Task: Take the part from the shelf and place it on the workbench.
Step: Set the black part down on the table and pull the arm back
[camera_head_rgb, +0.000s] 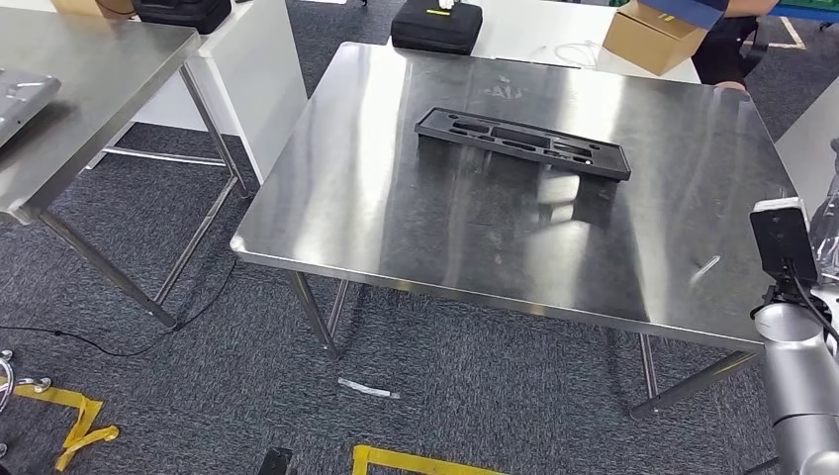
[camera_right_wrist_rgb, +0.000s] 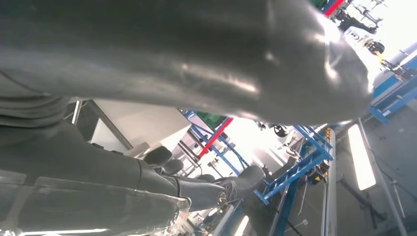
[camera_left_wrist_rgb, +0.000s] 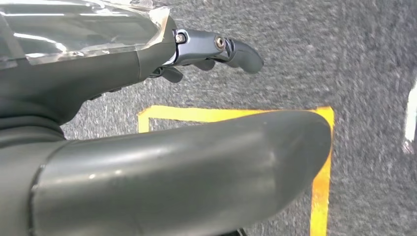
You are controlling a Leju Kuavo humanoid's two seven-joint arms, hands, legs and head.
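Nearest, floor level: grey carpet (camera_head_rgb: pixel 198 327) with yellow tape marks (camera_head_rgb: pixel 416 461). The left wrist view looks down on the same carpet and a yellow tape corner (camera_left_wrist_rgb: pixel 322 162), so the left arm likely hangs at the robot's side. Left robot hand (camera_left_wrist_rgb: pixel 206 51): thick grey thumb across the foreground, darker fingers (camera_left_wrist_rgb: pixel 241 51) spread away from it, nothing between them. It holds nothing, digits apart.

Right arm (camera_head_rgb: pixel 801 386) rises at the right edge of the head view, its wrist camera module up by the bench edge. The right wrist view points up toward blue racking (camera_right_wrist_rgb: pixel 305 162) and ceiling lights, consistent with a raised forearm. Right robot hand (camera_right_wrist_rgb: pixel 196 189): fingers (camera_right_wrist_rgb: pixel 246 179) extended clear of the thumb, no object in them, so also spread and unloaded.

Mid-distance: steel bench (camera_head_rgb: pixel 396 228), reflective top. The part (camera_head_rgb: pixel 521 142), a long black moulded tray with recessed pockets, lies flat on it toward the far side, well apart from both hands. My reading: placement looks done, and it sits well in from every edge, so it is unlikely to slip off.

Far: a black case (camera_head_rgb: pixel 436 25) and a cardboard box (camera_head_rgb: pixel 653 38) on a white table behind; a person's hand rests at the bench's far right corner.
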